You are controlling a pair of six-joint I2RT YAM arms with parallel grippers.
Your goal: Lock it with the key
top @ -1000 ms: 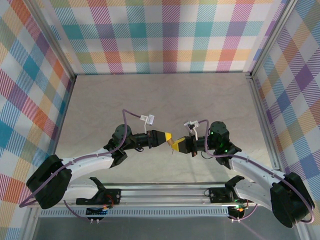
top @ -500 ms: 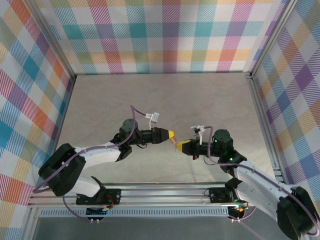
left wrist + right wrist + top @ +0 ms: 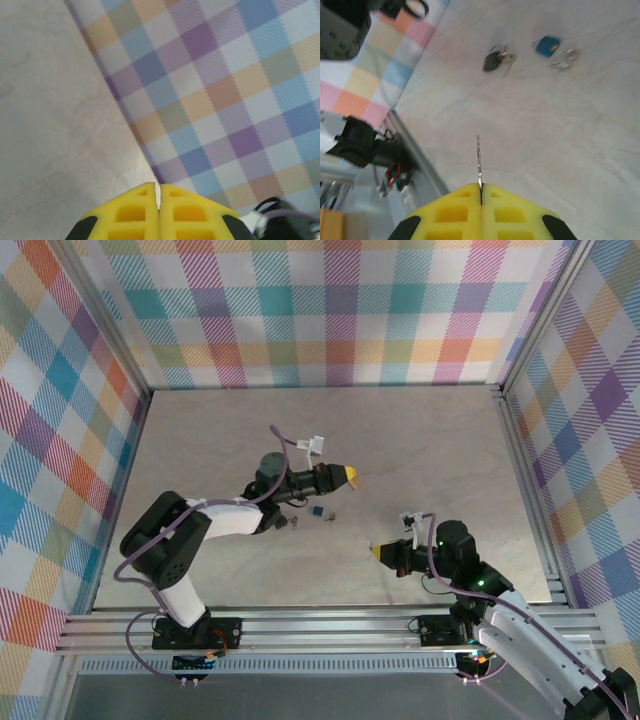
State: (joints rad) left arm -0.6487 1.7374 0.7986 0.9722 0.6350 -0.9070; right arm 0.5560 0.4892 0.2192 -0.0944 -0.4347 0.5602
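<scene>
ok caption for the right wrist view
right jaws shut on a thin key, blue lock and a black item lying on the table beyond

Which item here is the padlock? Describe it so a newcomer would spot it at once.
On the pale table, look close to the left gripper, on its near side. Three small things lie there in a row. The padlock is the middle one, the sole blue, squarish piece, between a dark item on its left and a silvery metal piece on its right.
</scene>
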